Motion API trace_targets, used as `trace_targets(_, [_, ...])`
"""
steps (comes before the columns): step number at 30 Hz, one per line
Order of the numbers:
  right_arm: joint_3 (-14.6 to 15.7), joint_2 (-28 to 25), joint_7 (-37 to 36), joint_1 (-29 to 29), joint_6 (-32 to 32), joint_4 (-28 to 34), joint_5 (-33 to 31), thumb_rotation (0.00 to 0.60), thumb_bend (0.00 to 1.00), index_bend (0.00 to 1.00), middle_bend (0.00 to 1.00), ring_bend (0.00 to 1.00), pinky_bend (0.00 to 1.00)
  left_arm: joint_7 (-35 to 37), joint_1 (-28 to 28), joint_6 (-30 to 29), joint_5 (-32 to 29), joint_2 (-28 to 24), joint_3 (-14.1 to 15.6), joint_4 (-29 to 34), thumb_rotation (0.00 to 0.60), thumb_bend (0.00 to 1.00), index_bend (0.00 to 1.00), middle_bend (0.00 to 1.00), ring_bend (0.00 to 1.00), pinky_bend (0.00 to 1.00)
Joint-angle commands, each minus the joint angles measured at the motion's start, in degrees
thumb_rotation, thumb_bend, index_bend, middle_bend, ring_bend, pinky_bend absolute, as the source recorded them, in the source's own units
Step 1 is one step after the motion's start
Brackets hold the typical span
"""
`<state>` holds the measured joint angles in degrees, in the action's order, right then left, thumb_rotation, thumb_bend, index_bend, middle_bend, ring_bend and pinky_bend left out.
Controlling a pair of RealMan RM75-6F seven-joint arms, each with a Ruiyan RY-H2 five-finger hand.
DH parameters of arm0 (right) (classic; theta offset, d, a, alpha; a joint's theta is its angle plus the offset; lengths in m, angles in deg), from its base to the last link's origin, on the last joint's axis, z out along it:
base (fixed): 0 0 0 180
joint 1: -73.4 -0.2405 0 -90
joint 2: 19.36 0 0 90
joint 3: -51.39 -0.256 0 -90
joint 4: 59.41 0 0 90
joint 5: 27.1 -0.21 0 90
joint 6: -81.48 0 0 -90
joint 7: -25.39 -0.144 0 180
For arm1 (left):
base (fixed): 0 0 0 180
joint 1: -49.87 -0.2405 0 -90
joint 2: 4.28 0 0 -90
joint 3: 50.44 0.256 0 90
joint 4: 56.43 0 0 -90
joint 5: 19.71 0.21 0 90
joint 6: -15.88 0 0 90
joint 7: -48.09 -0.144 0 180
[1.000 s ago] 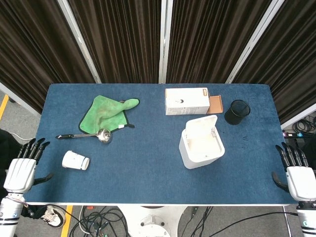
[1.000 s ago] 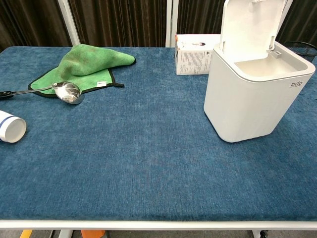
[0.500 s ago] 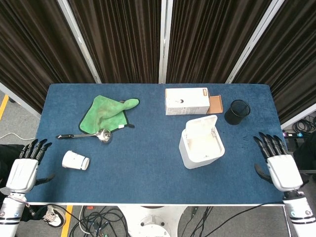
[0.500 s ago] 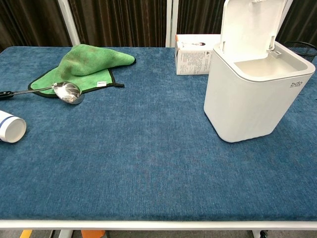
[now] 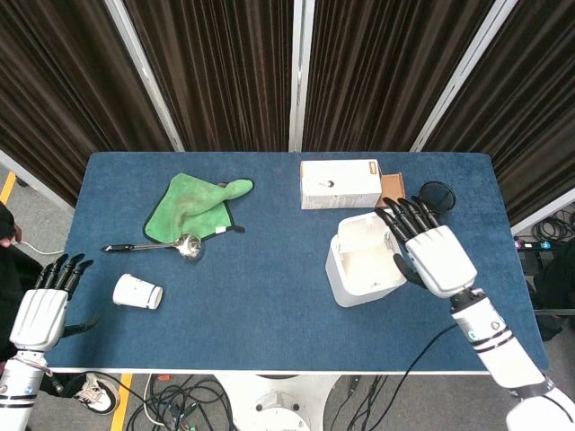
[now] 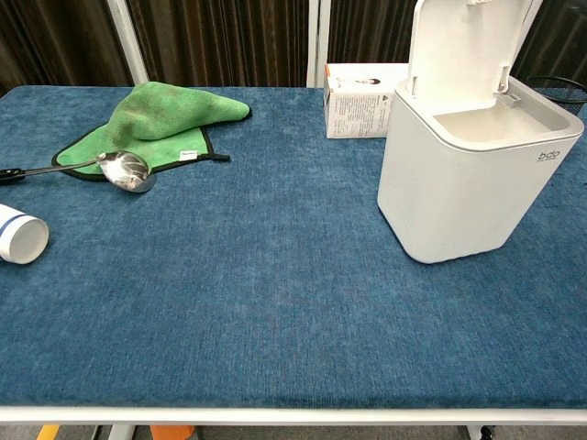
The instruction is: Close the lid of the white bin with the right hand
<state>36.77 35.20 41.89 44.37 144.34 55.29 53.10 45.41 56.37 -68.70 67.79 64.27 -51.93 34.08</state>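
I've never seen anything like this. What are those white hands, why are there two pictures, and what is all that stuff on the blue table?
They belong to a two-armed robot steered by a person. One camera looks down from its head, the other forward from its chest. The right hand, fingers spread and empty, is above the bin, whose lid stands open. The left hand waits, also empty. On the table: a green cloth, ladle, cup, box and black cup.

One bin (image 5: 364,262), one ladle (image 5: 162,245), one cloth (image 5: 190,206).
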Motion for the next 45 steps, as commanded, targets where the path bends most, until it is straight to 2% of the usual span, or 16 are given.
trace_targets(1, [-3.2, 1.7, 4.4, -5.8, -6.6, 1.0, -9.1, 0.6, 0.37, 0.0, 0.0, 0.0, 0.0, 0.3, -0.2, 0.0, -0.2, 0.0, 0.1, -0.2, 0.6, 0.0, 0.13, 0.09, 0.01, 0.12])
trace_targets(7, [-3.3, 3.8, 10.3, -11.0, -9.6, 0.0, -18.7, 0.6, 0.38, 0.0, 0.0, 0.0, 0.0, 1.1, -0.5, -0.1, -0.5, 0.1, 0.2, -0.8, 0.6, 0.0, 0.13, 0.09, 0.01, 0.12])
trace_targets(11, [-2.4, 4.1, 11.7, -12.7, -10.3, 0.2, -22.3, 0.599, 0.43, 0.0, 0.0, 0.0, 0.0, 1.5, -0.4, -0.1, -0.5, 0.1, 0.1, -1.1, 0.6, 0.0, 0.13, 0.09, 0.01, 0.12])
trace_targets(14, [-1.7, 3.9, 11.8, -13.3, -10.3, 0.9, -23.3, 0.598, 0.5, 0.0, 0.02, 0.0, 0.0, 1.6, -0.4, 0.0, -0.5, 0.1, 0.1, -1.2, 0.6, 0.0, 0.13, 0.09, 0.01, 0.12])
trace_targets(18, [-1.0, 2.8, 10.4, -13.2, -10.2, 2.0, -23.2, 0.574, 0.6, 0.0, 0.12, 0.0, 0.0, 1.7, -0.4, 0.1, -0.6, 0.1, 0.1, -1.2, 0.6, 0.0, 0.13, 0.09, 0.01, 0.12])
trace_targets(21, [-0.6, 1.6, 8.0, -12.6, -10.5, 2.8, -22.5, 0.563, 0.65, 0.0, 0.17, 0.05, 0.05, 1.5, -0.4, 0.1, -0.6, 0.1, 0.1, -1.1, 0.6, 0.0, 0.13, 0.09, 0.01, 0.12])
trace_targets(26, [0.8, -0.4, 4.7, -11.2, -10.5, 3.8, -19.6, 0.559, 0.69, 0.0, 0.19, 0.09, 0.09, 1.1, -0.3, 0.1, -0.4, 0.0, 0.1, -0.8, 0.6, 0.0, 0.13, 0.09, 0.01, 0.12])
trace_targets(31, [2.8, -2.7, 1.6, -8.5, -9.2, 5.8, -14.2, 0.556, 0.69, 0.0, 0.21, 0.11, 0.11, 0.6, -0.3, 0.0, -0.2, -0.2, 0.0, -0.3, 0.6, 0.0, 0.13, 0.09, 0.01, 0.12])
trace_targets(38, [7.2, -5.7, -4.2, -3.7, -7.9, 7.4, -5.4, 0.555, 0.69, 0.0, 0.21, 0.11, 0.13, -0.2, -0.1, 0.0, 0.1, -0.6, 0.1, 0.7, 0.6, 0.0, 0.13, 0.09, 0.01, 0.12])
trace_targets(45, [11.2, -6.3, -9.7, 0.2, -6.0, 5.9, 3.7, 0.554, 0.68, 0.0, 0.2, 0.11, 0.13, -0.6, 0.0, 0.2, 0.2, -1.0, 0.2, 1.3, 0.6, 0.0, 0.13, 0.09, 0.01, 0.12])
